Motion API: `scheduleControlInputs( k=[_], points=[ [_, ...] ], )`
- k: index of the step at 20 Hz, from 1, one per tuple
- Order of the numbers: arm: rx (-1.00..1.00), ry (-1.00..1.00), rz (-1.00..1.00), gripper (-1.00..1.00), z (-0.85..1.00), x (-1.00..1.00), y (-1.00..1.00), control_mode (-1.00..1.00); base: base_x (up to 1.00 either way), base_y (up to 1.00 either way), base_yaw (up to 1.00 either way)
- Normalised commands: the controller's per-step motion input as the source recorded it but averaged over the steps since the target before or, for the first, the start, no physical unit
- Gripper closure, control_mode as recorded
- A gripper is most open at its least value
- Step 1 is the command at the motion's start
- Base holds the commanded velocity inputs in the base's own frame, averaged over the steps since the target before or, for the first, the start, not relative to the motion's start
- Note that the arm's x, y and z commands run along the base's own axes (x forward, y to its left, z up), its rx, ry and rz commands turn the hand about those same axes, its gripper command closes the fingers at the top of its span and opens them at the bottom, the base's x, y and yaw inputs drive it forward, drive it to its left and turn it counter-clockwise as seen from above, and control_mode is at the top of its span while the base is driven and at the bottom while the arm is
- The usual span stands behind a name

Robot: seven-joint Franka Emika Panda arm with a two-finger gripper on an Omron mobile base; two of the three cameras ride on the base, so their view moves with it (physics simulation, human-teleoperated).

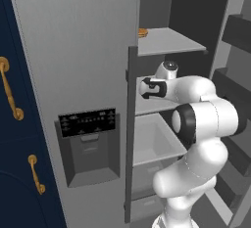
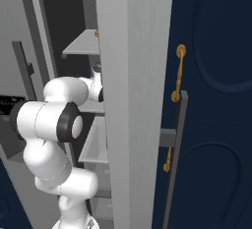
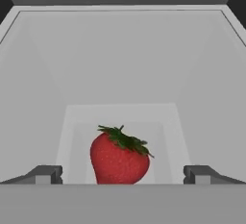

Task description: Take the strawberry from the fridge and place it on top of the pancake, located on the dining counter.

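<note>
In the hand view the hand [image 3: 123, 175] is standing wide open, its two dark fingertips [image 3: 48, 174] showing far apart at the lower left and lower right, with nothing gripped between them. The strawberry [image 3: 117, 156] is sitting between and just beyond the tips, red with a green leafy cap tilting toward the upper right. It is not touching either tip. It is lying on the pale floor of a light grey drawer [image 3: 43, 88], whose sloping walls are rising around it on all sides.

In the left base view the white arm is bending up from the lower right and reaching left into the open right half of the fridge [image 1: 73, 51], with the wrist sitting at the level of a middle shelf [image 1: 147, 105]. Below the wrist, the open grey drawer [image 1: 152, 141] is showing. Farther up, a flat orange-brown food item [image 1: 142, 33] is resting at the left edge of an upper shelf [image 1: 171, 41]. The black dispenser panel [image 1: 88, 122] is sitting on the closed left door.

In the right base view the opened fridge door [image 2: 133, 100] is standing edge-on in front of the arm's wrist, and navy cabinets [image 2: 216, 100] with brass handles [image 2: 178, 73] are lying beyond to the right.
</note>
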Motion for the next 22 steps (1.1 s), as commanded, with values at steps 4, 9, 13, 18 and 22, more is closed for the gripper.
scheduleControlInputs(
  k=[4,9,13,18,22],
  points=[
    [0.0,0.0,0.0,-1.0,-0.1,0.05,0.0,-1.0,0.0,0.0,0.0],
    [0.0,0.01,0.0,-1.0,-0.15,0.04,0.0,-1.0,0.0,0.0,0.0],
    [0.0,0.0,0.0,-1.0,-0.14,0.04,0.0,-1.0,0.0,0.0,0.0],
    [0.0,0.0,0.0,-1.0,-0.06,0.12,0.0,-1.0,0.0,0.0,0.0],
    [0.0,0.0,0.0,-1.0,0.0,0.15,0.0,-1.0,0.0,0.0,0.0]
  ],
)
